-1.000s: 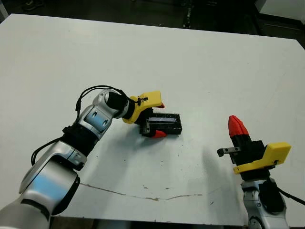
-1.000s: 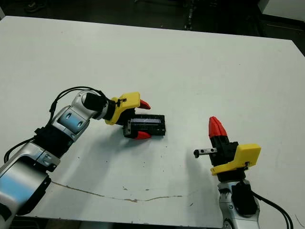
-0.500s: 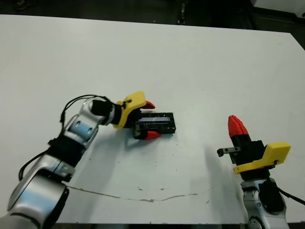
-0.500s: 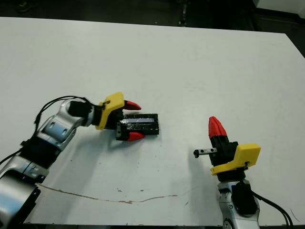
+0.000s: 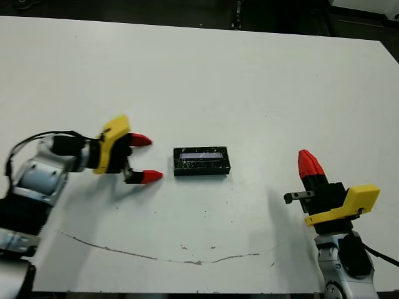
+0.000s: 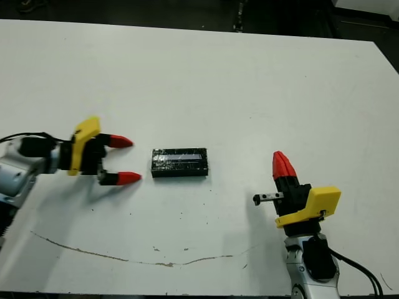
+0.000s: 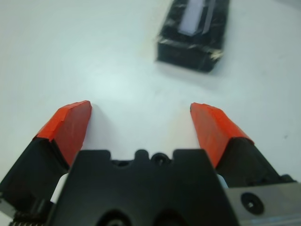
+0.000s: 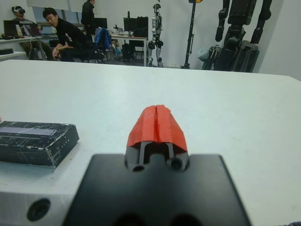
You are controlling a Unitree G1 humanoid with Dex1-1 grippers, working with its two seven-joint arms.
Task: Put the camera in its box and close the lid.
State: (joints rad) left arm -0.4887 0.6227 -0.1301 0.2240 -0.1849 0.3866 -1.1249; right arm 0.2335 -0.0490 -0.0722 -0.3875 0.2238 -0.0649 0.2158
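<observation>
White table (image 5: pixel 249 75) seen from above, thin dark crack line along near edge. Left gripper (image 5: pixel 142 159) held low over table at left, red-tipped fingers spread wide apart, nothing gripped. Box (image 5: pixel 201 161) lying flat just right of it, apart from fingertips, covered by black lid (image 5: pixel 201 154) with pale stripe. Right gripper (image 5: pixel 308 164) held level at right, well apart from box, fingers pressed together, nothing held.

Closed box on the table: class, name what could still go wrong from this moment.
1. The left claw hangs open beside the box; swinging back, a fingertip might shove it.
2. The lid may not be fully seated; the pictures cannot confirm it.
</observation>
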